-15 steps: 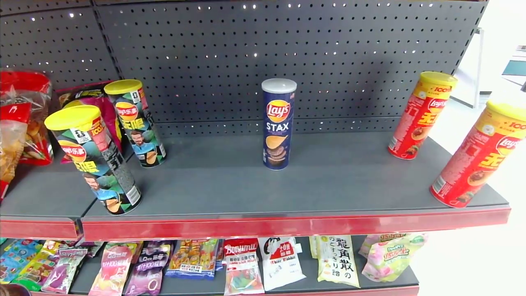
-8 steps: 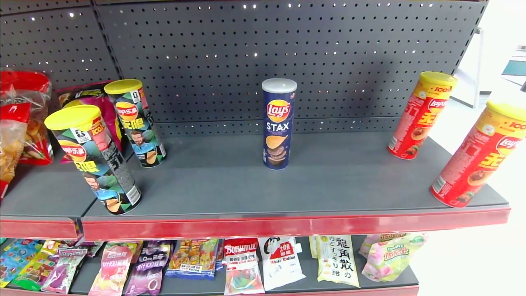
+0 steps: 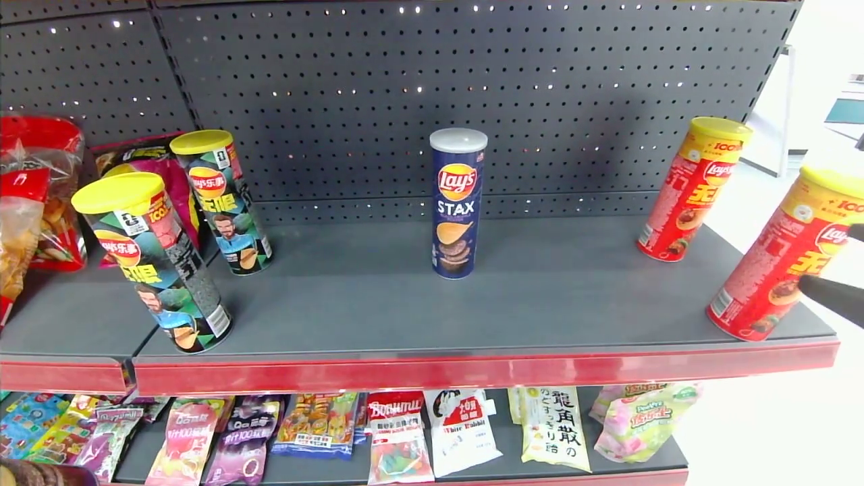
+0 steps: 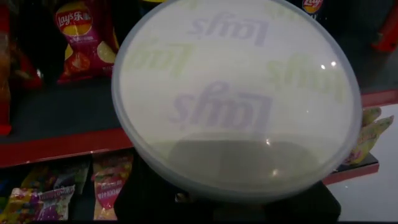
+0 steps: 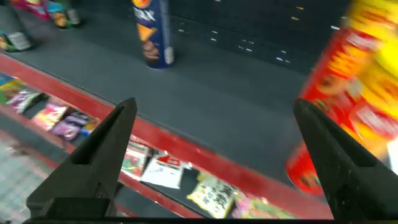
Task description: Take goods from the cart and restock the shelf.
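A chip can with a translucent white lid (image 4: 236, 93) sits close against my left wrist camera, and my left gripper is shut on it. Its top edge pokes into the head view's bottom left corner (image 3: 30, 472). My right gripper (image 3: 829, 260) stands open at the shelf's right end, its dark fingers (image 5: 106, 155) wide apart. One finger is just in front of the front red can (image 3: 783, 256), which is also next to a finger in the right wrist view (image 5: 354, 93). A blue can (image 3: 457, 202) stands upright mid-shelf (image 3: 378, 304).
Two patterned cans with yellow lids (image 3: 152, 260) stand at the left, with snack bags (image 3: 34, 196) beyond them. A second red can (image 3: 692, 189) stands at the back right. Bagged sweets (image 3: 398, 439) hang on the lower shelf. Bare shelf lies either side of the blue can.
My right gripper's fingers have come into the head view at the right edge, beside the front red can. The held can's top shows slightly more at the bottom left corner.
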Motion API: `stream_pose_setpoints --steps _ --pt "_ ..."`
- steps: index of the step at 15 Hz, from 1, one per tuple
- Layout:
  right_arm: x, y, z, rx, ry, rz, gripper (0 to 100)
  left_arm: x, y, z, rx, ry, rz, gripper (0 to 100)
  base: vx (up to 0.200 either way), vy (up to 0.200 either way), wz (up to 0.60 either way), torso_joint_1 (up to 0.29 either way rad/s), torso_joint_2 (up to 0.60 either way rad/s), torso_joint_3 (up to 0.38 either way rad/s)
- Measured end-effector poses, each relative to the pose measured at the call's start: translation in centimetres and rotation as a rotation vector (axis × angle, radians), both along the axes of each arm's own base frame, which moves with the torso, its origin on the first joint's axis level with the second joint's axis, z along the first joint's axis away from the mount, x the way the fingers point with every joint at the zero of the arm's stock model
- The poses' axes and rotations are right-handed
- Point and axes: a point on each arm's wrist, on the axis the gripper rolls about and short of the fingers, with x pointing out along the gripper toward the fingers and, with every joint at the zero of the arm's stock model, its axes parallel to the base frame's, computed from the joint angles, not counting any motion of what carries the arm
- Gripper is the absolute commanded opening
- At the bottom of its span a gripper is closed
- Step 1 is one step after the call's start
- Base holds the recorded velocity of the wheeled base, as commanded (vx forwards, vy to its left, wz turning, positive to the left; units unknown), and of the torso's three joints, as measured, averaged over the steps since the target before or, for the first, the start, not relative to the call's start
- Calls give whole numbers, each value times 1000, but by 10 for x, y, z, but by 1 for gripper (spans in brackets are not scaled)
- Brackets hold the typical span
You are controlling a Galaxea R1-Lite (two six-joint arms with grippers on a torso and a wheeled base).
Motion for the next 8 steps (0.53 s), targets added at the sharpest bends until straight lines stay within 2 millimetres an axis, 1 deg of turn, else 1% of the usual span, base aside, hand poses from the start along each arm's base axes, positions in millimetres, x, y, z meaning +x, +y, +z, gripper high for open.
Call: stream_pose_setpoints --steps 1,2,4,6,8 --pt "18 10 10 7 10 47 100 0 0 7 2 11 18 0 0 0 0 0 0 0" --pt "36 21 15 7 30 82 100 2 0 12 5 29 28 0 0 0 0 0 0 0" --pt "70 43 19 0 74 138 100 6 0 16 7 49 30 0 0 0 0 0 0 0" --pt "95 62 17 -5 101 176 100 9 0 17 9 61 31 0 0 0 0 0 0 0" --pt "122 77 11 2 83 184 100 10 0 17 11 69 32 0 0 0 0 0 0 0"
